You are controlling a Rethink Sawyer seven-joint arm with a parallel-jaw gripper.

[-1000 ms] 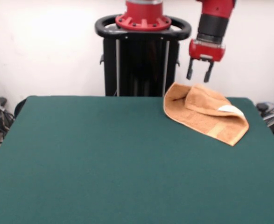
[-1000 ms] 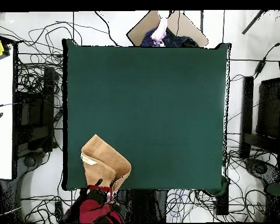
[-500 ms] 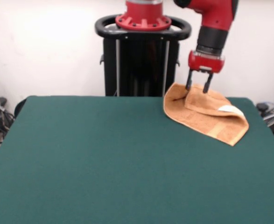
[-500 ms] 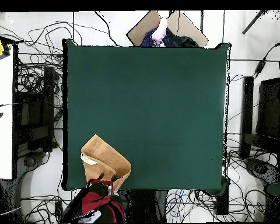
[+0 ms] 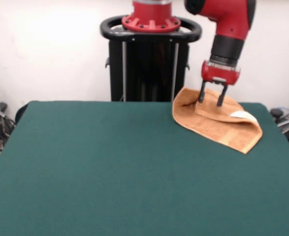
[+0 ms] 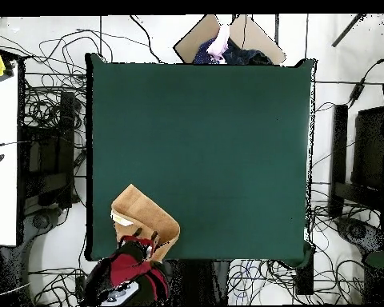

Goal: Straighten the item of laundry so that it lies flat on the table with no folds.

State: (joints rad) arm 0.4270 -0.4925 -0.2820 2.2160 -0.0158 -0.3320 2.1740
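Observation:
The orange-tan towel (image 5: 215, 118) lies folded over on itself at the far right corner of the dark green table (image 5: 110, 167), with a white tag (image 5: 243, 115) showing on top. In the overhead view the towel (image 6: 143, 216) sits at the table's (image 6: 203, 144) bottom left. My gripper (image 5: 210, 101) is open, its two dark fingers pointing down, with the tips at or just above the towel's raised upper fold. In the overhead view my gripper (image 6: 145, 239) is over the towel's lower edge. Whether the tips touch the cloth is not clear.
The black pedestal (image 5: 149, 59) stands behind the table's far edge, left of the towel. Cables (image 6: 43, 120) lie on the floor round the table. A cardboard box with cloth items in it shows at the top edge of the overhead view. A white bench (image 6: 2, 144) stands at the left.
My gripper has come down from above the towel to its upper fold and shifted slightly right in the front view. The towel has not moved.

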